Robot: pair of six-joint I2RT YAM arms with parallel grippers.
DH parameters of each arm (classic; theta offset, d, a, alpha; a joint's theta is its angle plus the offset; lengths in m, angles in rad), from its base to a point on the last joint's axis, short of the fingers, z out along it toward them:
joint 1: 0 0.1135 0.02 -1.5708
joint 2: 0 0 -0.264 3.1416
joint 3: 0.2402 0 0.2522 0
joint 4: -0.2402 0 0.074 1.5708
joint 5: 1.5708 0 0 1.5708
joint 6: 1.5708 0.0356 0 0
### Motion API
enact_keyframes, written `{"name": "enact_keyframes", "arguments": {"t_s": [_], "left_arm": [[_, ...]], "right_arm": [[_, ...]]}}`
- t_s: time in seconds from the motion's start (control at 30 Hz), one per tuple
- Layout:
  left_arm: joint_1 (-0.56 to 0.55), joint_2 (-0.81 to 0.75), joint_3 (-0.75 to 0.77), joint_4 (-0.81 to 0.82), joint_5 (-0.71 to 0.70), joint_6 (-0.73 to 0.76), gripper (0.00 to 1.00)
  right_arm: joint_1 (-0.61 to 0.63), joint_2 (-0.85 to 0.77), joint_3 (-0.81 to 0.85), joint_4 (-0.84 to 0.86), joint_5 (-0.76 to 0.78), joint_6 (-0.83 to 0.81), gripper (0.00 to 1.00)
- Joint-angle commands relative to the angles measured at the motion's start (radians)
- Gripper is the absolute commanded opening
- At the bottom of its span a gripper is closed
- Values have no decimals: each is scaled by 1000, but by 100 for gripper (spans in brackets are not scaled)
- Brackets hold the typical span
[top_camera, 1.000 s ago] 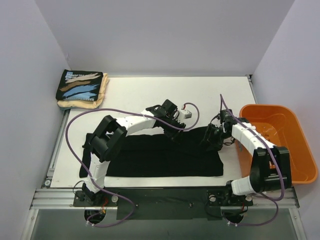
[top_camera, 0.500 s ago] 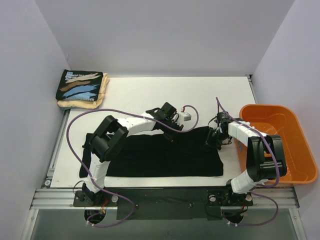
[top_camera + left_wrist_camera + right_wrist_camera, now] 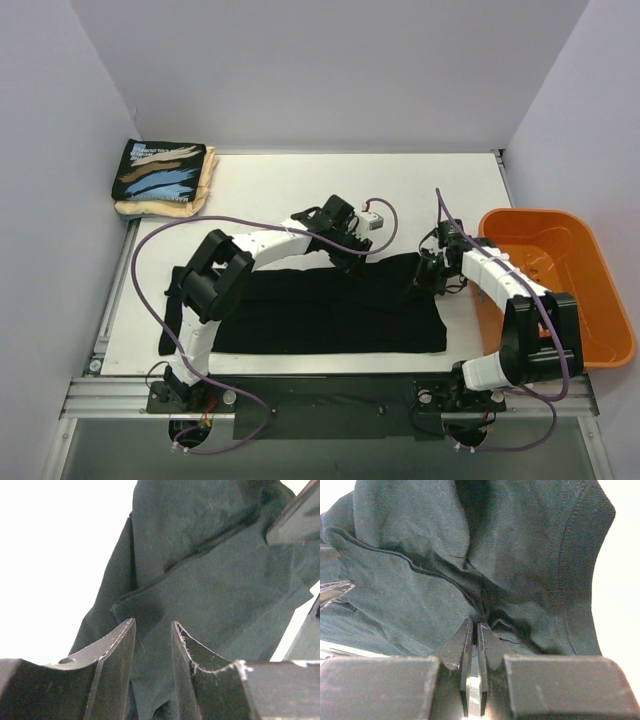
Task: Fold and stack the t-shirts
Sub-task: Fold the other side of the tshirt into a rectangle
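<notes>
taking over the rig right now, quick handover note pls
Grip: left end effector open above the black t-shirt; right end effector shut on a fold of it.
Where: it lies spread along the near edge.
Done: printed t-shirt folded on the cream t-shirt, far left corner.
Left: finish folding the black one, stack it there.

The left arm (image 3: 265, 243) and the right arm (image 3: 495, 272) have white shells between black joints — each carries a loose purple cable (image 3: 134, 275) (it runs down to the base). The left gripper (image 3: 153, 622) has dark wedge-shaped fingers, edges worn pale.
</notes>
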Motion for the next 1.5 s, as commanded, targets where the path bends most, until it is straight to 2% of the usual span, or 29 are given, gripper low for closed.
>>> {"name": "enact_keyframes", "arguments": {"t_s": [0.0,0.3,0.43,0.53,0.57,0.6,0.67,0.83,0.87,0.93,0.97,1.17,1.33,1.47], "left_arm": [[1,44,88,29,-47,15,45],[2,70,127,14,-169,49,50],[4,73,136,6,-159,60,56],[-1,76,134,10,-139,60,57],[-4,78,133,10,-116,60,51],[-4,78,127,17,-104,60,42],[-5,78,118,24,-33,58,33],[-5,79,101,47,4,46,30],[-5,79,102,49,7,47,26],[-5,79,111,40,19,50,11],[-5,78,116,35,25,50,0],[7,64,108,26,7,54,0],[44,-5,67,4,-2,57,0],[44,-118,-97,81,30,28,0]], "right_arm": [[16,5,10,-35,26,-12,0],[20,-6,18,-49,40,-21,0],[20,-4,20,-50,37,-23,0],[20,-6,15,-49,37,-24,0],[20,-3,15,-47,37,-24,0],[20,-1,13,-47,37,-24,0],[20,3,13,-46,34,-24,0],[17,8,23,-44,34,-27,0],[19,5,23,-44,32,-29,0],[16,0,21,-46,32,-30,0],[14,0,21,-44,31,-32,0],[7,-15,29,-53,31,-36,0],[3,-43,69,-67,34,-75,0],[45,-18,124,-76,2,-131,0]]}}
